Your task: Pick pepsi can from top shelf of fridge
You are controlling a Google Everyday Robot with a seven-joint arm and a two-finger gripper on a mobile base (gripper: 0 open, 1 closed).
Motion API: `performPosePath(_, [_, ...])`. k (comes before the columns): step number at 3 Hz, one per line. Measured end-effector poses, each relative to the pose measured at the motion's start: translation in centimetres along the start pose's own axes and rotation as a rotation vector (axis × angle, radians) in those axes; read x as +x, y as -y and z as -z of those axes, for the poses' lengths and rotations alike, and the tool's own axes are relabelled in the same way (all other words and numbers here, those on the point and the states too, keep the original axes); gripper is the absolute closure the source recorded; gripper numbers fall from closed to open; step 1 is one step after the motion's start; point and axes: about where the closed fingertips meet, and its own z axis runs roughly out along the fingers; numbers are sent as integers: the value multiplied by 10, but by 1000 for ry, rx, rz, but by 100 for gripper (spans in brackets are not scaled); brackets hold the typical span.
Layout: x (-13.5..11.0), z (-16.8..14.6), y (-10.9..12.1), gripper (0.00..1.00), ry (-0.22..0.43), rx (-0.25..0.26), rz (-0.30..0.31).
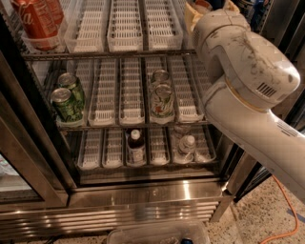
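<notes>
White arm [248, 81] crowds right edge; pincer [199, 10] at top shelf [109, 54].

The fridge [143, 190] has three wire racks [109, 127], which hold two red cans [35, 24], two green cans [66, 104], two pale cans [162, 100], one dark bottle [136, 145] and at least one clear bottle [187, 144], plus one arm [248, 81] whose single gripper [200, 12] sits at the right end of the top shelf [109, 54].
</notes>
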Motion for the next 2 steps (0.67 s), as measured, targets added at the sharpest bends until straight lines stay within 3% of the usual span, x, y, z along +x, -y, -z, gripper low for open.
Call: performPosePath(2, [-9,8,-1,100,12,-14,-4])
